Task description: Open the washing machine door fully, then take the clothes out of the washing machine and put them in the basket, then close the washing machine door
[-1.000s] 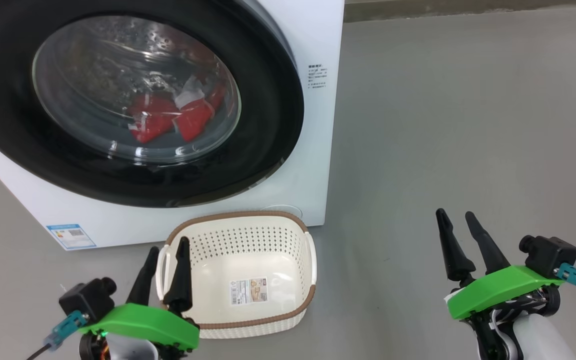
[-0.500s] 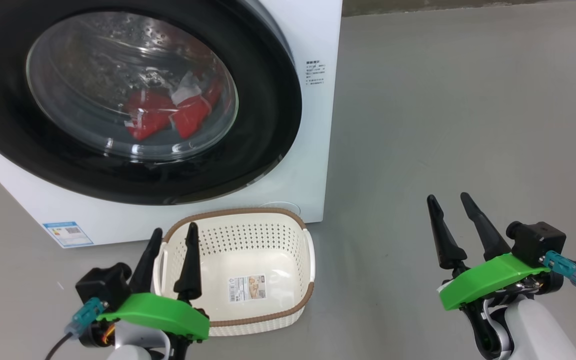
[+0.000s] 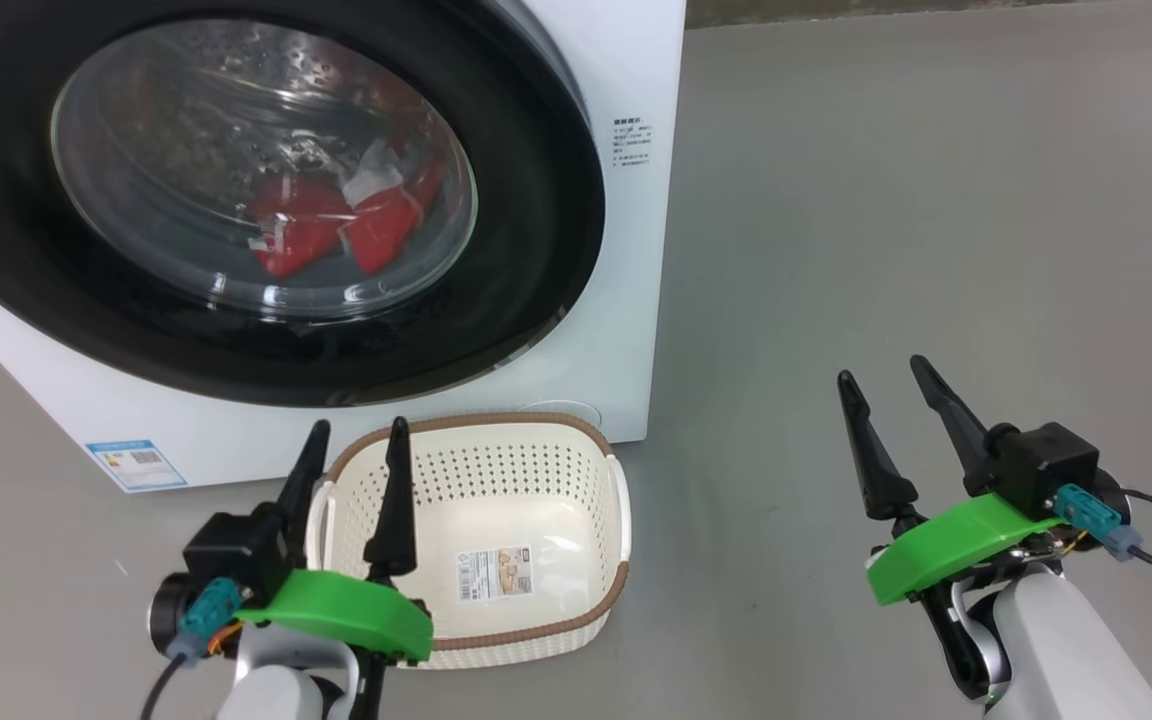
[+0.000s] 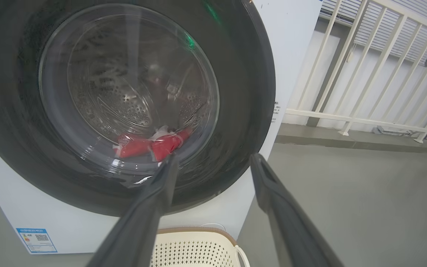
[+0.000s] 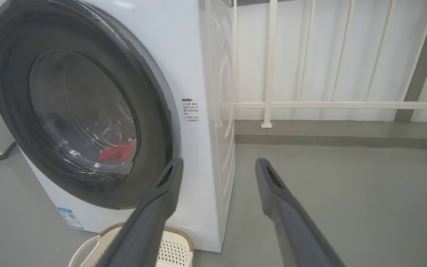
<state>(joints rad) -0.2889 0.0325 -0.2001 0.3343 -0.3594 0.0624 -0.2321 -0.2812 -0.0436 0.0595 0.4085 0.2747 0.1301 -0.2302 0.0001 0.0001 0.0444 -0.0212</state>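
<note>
I'm looking at one washing machine [image 3: 636, 250], standing ahead of both tools and up-left of the right tool [image 3: 881, 370]. Its single washing machine door [image 3: 526, 200] is sitting shut against the front, so I'm treating the opening as the step in hand, with nothing of the task done yet. One basket [image 3: 496, 470] is lying on the floor at the machine's foot, just below and ahead of the left tool [image 3: 358, 425], carrying nothing but a paper label. The tools, two in all, are both spread wide and gripping nothing, each short of the door. The clothes [image 3: 336, 230] are lying low in the drum behind the glass, above and ahead of the left tool. I'm counting two red lumps, though through the curved, glaring glass I can't be sure.

To open it cleanly, I'm judging the rim edge nearest the right tool to be the free side. I'm planning on slipping one finger behind that edge and pulling along the door's arc rather than straight back. Then I'm carrying it fully round while minding the basket beneath the sweep.
</note>
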